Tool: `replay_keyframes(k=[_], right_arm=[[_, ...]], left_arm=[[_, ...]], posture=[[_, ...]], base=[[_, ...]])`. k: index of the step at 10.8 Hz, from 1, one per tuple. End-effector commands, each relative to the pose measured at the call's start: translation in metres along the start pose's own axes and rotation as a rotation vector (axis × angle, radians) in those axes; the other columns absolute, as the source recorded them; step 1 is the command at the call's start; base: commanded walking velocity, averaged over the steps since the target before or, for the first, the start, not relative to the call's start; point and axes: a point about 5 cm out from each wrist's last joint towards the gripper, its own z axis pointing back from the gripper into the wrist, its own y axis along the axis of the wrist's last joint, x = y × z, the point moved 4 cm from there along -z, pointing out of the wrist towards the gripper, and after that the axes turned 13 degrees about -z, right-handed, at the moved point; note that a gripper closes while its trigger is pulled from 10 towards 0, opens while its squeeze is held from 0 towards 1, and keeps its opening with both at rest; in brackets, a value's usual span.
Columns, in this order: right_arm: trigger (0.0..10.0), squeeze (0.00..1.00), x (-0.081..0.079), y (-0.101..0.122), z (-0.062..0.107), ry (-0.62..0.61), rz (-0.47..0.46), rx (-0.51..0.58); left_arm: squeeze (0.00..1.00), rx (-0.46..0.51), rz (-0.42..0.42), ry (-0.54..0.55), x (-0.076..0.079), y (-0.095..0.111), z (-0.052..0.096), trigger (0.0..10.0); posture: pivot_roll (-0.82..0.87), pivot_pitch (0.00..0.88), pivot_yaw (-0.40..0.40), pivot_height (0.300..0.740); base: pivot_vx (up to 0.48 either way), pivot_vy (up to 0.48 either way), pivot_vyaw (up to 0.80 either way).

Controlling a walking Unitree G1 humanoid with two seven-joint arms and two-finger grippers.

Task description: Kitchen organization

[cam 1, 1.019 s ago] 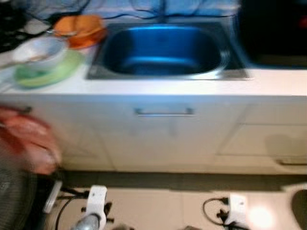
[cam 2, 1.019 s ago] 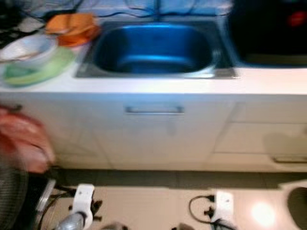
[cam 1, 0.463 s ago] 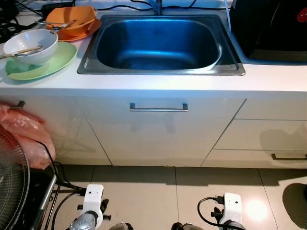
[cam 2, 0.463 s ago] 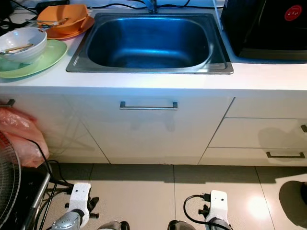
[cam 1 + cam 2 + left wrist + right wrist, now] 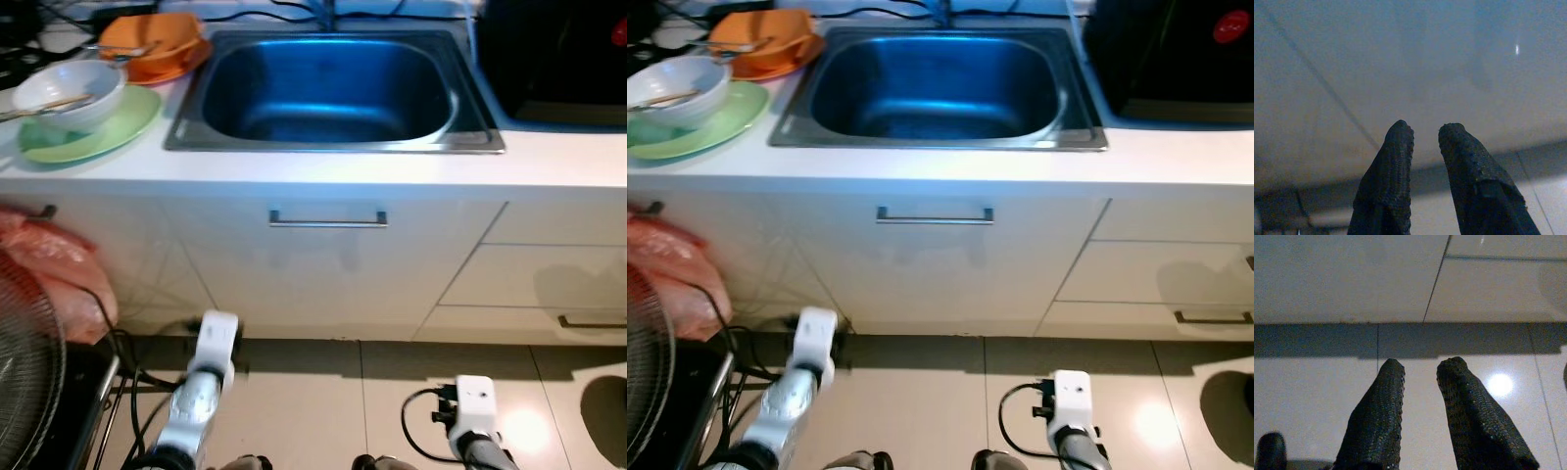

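While the robot stands before the sink [image 5: 333, 88], the dishes to be sorted lie far and to the left on the tabletop [image 5: 549, 162]: a white bowl [image 5: 69, 93] with a utensil across it sits on a green plate [image 5: 93, 132], and an orange bowl [image 5: 152, 44] on an orange plate lies just beyond, beside the sink's left rim. Both arms are low, in front of the cabinet. The left end effector [image 5: 1420, 134], fingers slightly parted and holding nothing, points at the cabinet front; the dishes lie up and to the far left of it. The right end effector [image 5: 1420, 369], likewise slightly parted and empty, points at the floor tiles and is well apart from the dishes. The left arm [image 5: 201, 392] is judged the nearer. The tabletop edge stands between end effector and dishes, so a lift must come first. A red bag [image 5: 54, 279] and a fan [image 5: 24, 382] crowd the near left.
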Motion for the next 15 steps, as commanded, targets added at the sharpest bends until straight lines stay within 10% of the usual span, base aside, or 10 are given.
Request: replay_keyframes(k=[1,3,10,15], right_arm=[[10.0,0.0,-0.003,0.009,0.001,0.018,0.051,0.073],[10.0,0.0,-0.047,0.136,-0.026,0.112,0.014,0.441],[10.0,0.0,-0.064,0.242,0.01,0.164,-0.01,0.856],[10.0,0.0,-0.085,0.285,0.017,0.188,-0.05,0.891]], left_arm=[[0.0,0.062,-0.02,0.023,0.0,0.01,0.001,10.0],[0.0,0.243,-0.039,0.111,-0.015,0.053,-0.004,10.0],[0.0,0.656,-0.093,0.25,-0.044,0.18,0.007,10.0],[0.0,0.694,-0.035,0.207,-0.048,0.222,-0.009,10.0]], posture=[[-0.03,0.159,0.033,0.74],[-0.02,0.163,0.028,0.74],[-0.03,0.137,0.037,0.74],[-0.02,0.127,0.032,0.74]], base=[[0.0,0.0,0.0],[0.0,0.0,0.0],[0.0,0.0,0.0],[0.0,0.0,0.0]])
